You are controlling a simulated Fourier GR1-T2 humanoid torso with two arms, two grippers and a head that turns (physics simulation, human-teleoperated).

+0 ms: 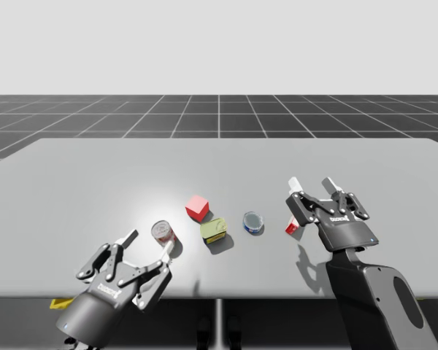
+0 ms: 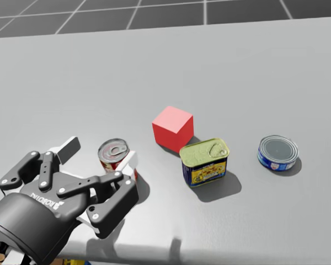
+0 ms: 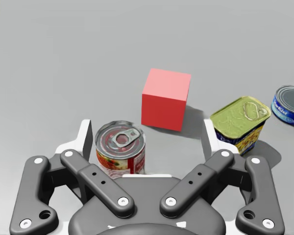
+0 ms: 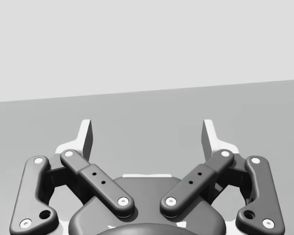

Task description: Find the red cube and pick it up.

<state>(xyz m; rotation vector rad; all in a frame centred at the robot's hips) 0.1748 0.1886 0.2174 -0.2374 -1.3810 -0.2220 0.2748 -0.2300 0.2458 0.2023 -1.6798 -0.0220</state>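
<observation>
**A:** How do the jaws of my left gripper (image 3: 147, 137) stand?

**B:** Spread wide, gripping nothing. Nearest, a round red-labelled can (image 3: 120, 149) stands upright between them. It is close by one finger but not clamped.

**A:** And the red cube (image 3: 165, 99)?

**B:** Just ahead of the jaws, past the can. It rests flat on the table (image 3: 63, 58).

**A:** So reaching straight in is risky?

**B:** I'd judge so, since the can would be shoved into the cube. Better to lift clear and carry the jaws over the can. Then come down with one finger on each flat side of the cube, squared to its faces.

**A:** Anything further out?

**B:** A green-topped squarish tin (image 3: 241, 122) sits ahead of the other finger, near the cube, so keep that finger off it. Beyond lies a flat blue can (image 3: 290, 105). My right gripper (image 4: 147, 134) is also wide open and empty.
</observation>
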